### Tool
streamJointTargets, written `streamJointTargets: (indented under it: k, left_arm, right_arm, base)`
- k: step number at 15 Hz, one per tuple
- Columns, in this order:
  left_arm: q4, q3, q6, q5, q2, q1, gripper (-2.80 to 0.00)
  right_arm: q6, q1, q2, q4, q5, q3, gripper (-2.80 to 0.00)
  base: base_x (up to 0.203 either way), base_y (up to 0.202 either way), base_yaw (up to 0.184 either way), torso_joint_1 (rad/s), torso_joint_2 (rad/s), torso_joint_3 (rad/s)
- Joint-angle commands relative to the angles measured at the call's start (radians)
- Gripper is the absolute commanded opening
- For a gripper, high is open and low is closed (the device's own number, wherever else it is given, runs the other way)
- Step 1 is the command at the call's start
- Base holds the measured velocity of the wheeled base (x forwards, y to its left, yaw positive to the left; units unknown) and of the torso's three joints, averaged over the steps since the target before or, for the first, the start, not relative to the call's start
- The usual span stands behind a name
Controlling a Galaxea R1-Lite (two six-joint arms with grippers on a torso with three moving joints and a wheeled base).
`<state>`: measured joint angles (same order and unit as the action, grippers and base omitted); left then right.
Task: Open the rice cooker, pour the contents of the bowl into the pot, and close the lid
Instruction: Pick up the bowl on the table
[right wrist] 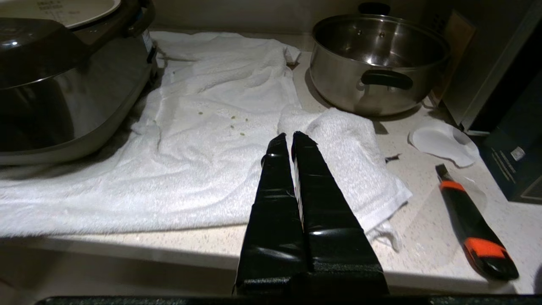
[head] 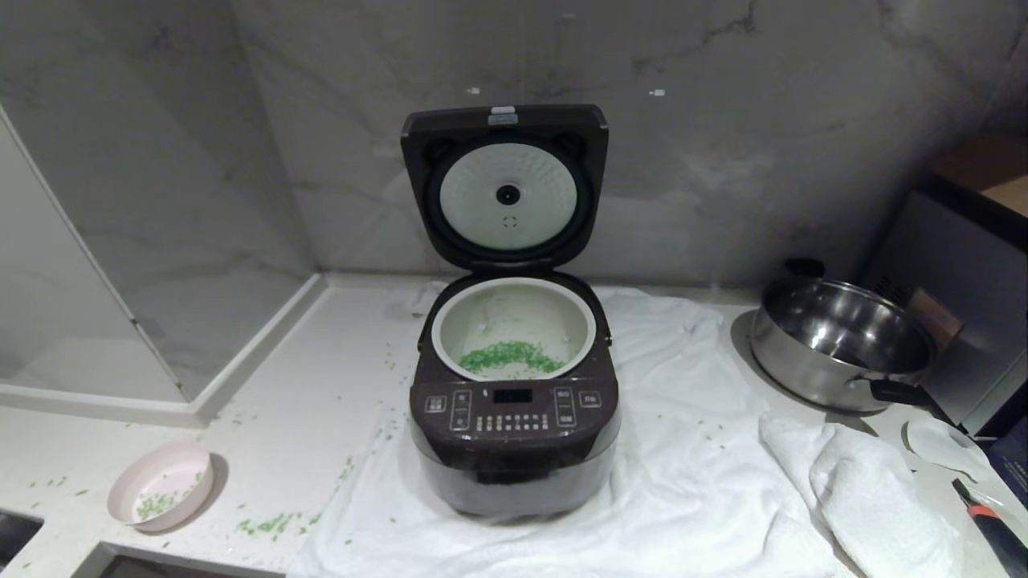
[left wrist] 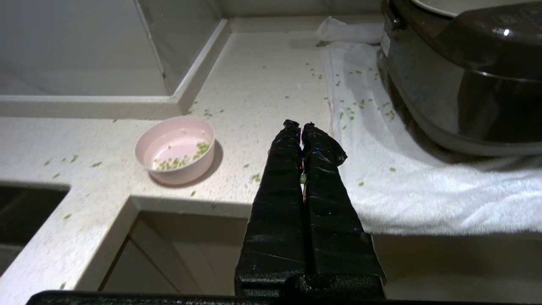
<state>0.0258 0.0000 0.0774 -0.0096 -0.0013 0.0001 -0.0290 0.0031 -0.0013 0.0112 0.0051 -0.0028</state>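
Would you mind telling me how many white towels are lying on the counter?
2: a large towel spread under the rice cooker, and a smaller folded towel on its right edge, in front of the steel pan.

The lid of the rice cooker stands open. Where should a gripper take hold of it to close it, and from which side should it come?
Probably the lid's top front edge, the free edge farthest from the hinge. The lid stands nearly upright behind the pot, hinged at its base, so that edge gives the most leverage. Come from above and behind it, then draw it forward and down. The wall is close behind, so room there looks tight.
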Motion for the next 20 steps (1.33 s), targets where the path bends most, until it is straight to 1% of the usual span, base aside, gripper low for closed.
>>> streamJointTargets:
  k: [1, 5, 7, 10, 11, 12, 13, 15, 17, 20]
  left_arm:
    - [0.0, 0.008, -0.001, 0.0, 0.0, 0.001, -2.8]
    - [0.002, 0.008, -0.008, -0.001, 0.0, 0.001, -2.8]
    - [0.001, 0.008, -0.01, 0.0, 0.0, 0.0, -2.8]
    - [-0.011, 0.004, -0.022, 0.007, -0.002, 0.001, -2.8]
    - [-0.016, -0.018, -0.023, 0.014, 0.002, 0.002, -2.8]
    - [-0.029, -0.073, -0.033, 0.031, 0.022, 0.003, -2.8]
    - [-0.053, -0.164, -0.061, 0.053, 0.071, 0.003, -2.8]
    - [-0.103, -0.304, -0.104, 0.085, 0.251, 0.005, -2.8]
    - [-0.149, -0.391, -0.124, 0.128, 0.454, 0.022, -2.8]
    - [-0.2, -0.479, -0.132, 0.186, 0.751, 0.05, -2.8]
  right_arm:
    - [0.0, 0.002, 0.001, 0.0, -0.001, 0.0, -2.8]
    - [0.0, 0.002, 0.001, 0.001, -0.001, 0.0, -2.8]
    - [0.001, 0.002, 0.001, 0.001, -0.001, 0.0, -2.8]
    - [0.001, 0.002, 0.001, 0.0, -0.001, 0.0, -2.8]
    - [0.001, 0.002, 0.001, 0.001, -0.001, 0.0, -2.8]
    - [0.001, 0.002, 0.001, 0.0, -0.001, 0.0, -2.8]
    - [0.001, 0.002, 0.001, 0.0, -0.001, 0.0, -2.8]
    - [0.001, 0.002, 0.001, 0.0, -0.001, 0.0, -2.8]
    - [0.001, 0.002, 0.001, 0.001, -0.001, 0.0, -2.8]
    - [0.001, 0.002, 0.001, 0.001, -0.001, 0.0, -2.8]
  base:
    - [0.203, 0.0, 0.005, 0.006, 0.01, 0.002]
    - [0.195, 0.0, 0.001, 0.004, 0.0, 0.001]
    - [0.129, 0.0, 0.004, 0.012, 0.0, 0.0]
    - [0.0, 0.0, 0.0, 0.0, 0.0, 0.0]
    - [0.0, 0.0, 0.0, 0.0, 0.0, 0.0]
    - [0.0, 0.0, 0.0, 0.0, 0.0, 0.0]
    - [0.0, 0.0, 0.0, 0.0, 0.0, 0.0]
    - [0.0, 0.0, 0.0, 0.0, 0.0, 0.0]
    - [0.0, 0.0, 0.0, 0.0, 0.0, 0.0]
    - [0.0, 0.0, 0.0, 0.0, 0.0, 0.0]
